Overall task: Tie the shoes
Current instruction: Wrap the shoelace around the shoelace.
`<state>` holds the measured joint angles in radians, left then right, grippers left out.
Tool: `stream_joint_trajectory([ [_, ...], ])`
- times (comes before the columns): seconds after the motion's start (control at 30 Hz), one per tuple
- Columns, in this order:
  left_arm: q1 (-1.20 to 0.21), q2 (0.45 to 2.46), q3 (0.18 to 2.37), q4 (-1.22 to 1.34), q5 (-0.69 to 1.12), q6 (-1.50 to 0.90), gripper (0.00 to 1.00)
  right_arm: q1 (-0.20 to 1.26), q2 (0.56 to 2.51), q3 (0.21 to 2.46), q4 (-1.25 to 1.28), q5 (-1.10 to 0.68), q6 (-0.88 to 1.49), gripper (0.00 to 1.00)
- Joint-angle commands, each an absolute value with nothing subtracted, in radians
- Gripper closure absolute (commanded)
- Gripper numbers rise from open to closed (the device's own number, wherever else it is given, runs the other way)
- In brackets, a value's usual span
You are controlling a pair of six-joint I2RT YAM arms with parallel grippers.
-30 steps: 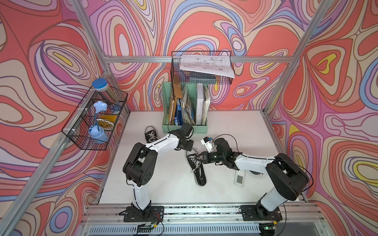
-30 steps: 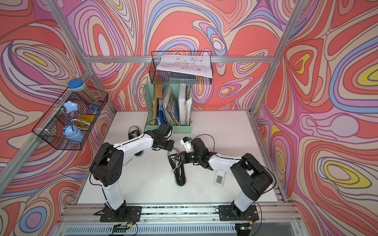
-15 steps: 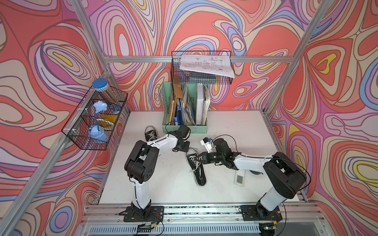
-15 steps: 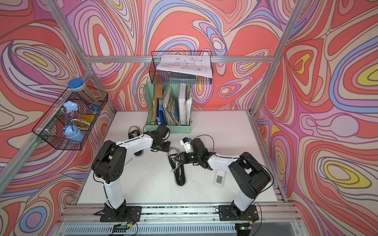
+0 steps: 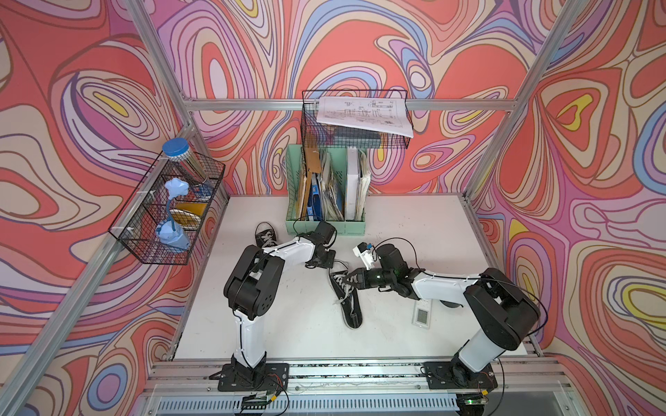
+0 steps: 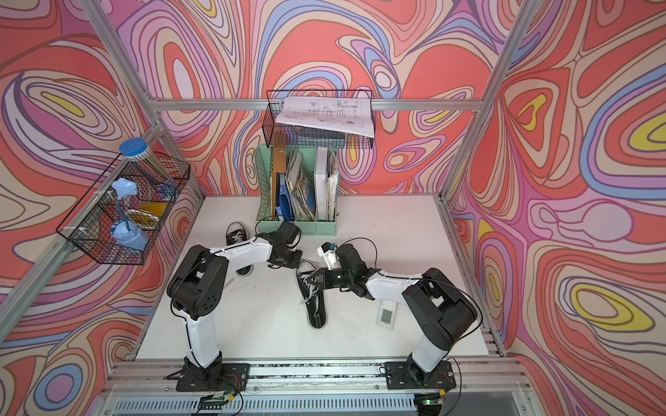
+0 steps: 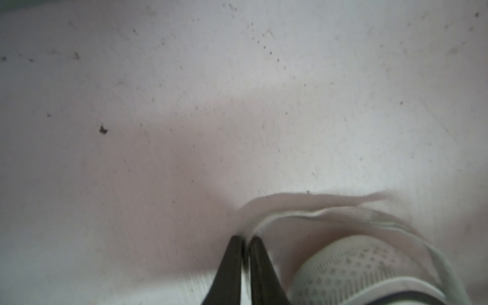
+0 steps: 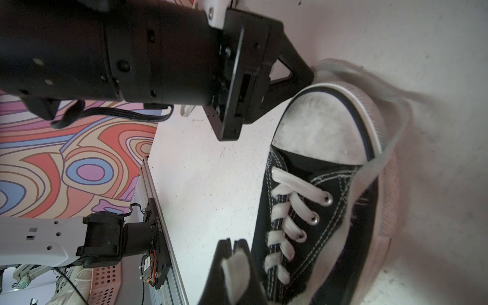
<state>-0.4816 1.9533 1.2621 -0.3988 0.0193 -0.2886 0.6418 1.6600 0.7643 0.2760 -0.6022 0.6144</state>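
Note:
One black shoe (image 5: pixel 349 300) lies mid-table in both top views, toe cap (image 8: pixel 317 126) toward the back. Its white lace (image 7: pixel 290 214) curves away from the tips of my left gripper (image 7: pixel 245 239), which is shut on it just beside the toe's white rubber rim. In a top view the left gripper (image 5: pixel 326 264) is low over the table at the toe end. My right gripper (image 8: pixel 233 241) is shut on another lace end (image 8: pixel 235 266) beside the upper eyelets; it shows in a top view (image 6: pixel 317 279) too. The second shoe (image 5: pixel 264 234) stands at the back left, partly behind my left arm.
A green file holder (image 5: pixel 324 201) full of papers stands at the back, close behind my left wrist. A small white device with a screen (image 5: pixel 421 313) lies under my right arm. Wire baskets hang on the left wall (image 5: pixel 165 209) and the back wall (image 5: pixel 355 122).
My left gripper has closed on the lace by the toe, with its arm shifting slightly. The right arm and the shoe have stayed in place.

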Motion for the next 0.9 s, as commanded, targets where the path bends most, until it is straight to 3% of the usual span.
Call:
stream_joint_trajectory([
  [0.0, -0.474, 1.975, 1.254, -0.379, 0.009, -0.296, 1.00, 0.639, 1.662, 0.762, 0.270, -0.603, 0.601, 1.00],
  [0.27, -0.453, 1.828, 1.222, -0.345, -0.030, -0.296, 1.00, 0.638, 1.626, 0.758, 0.244, -0.560, 0.594, 1.00],
  [0.53, -0.453, 1.563, 1.181, -0.352, 0.060, -0.308, 1.00, 0.639, 1.607, 0.777, 0.216, -0.532, 0.591, 1.00],
  [0.87, -0.450, 1.286, 0.970, -0.482, -0.074, -0.365, 1.00, 0.638, 1.594, 0.790, 0.255, -0.551, 0.622, 1.00],
])
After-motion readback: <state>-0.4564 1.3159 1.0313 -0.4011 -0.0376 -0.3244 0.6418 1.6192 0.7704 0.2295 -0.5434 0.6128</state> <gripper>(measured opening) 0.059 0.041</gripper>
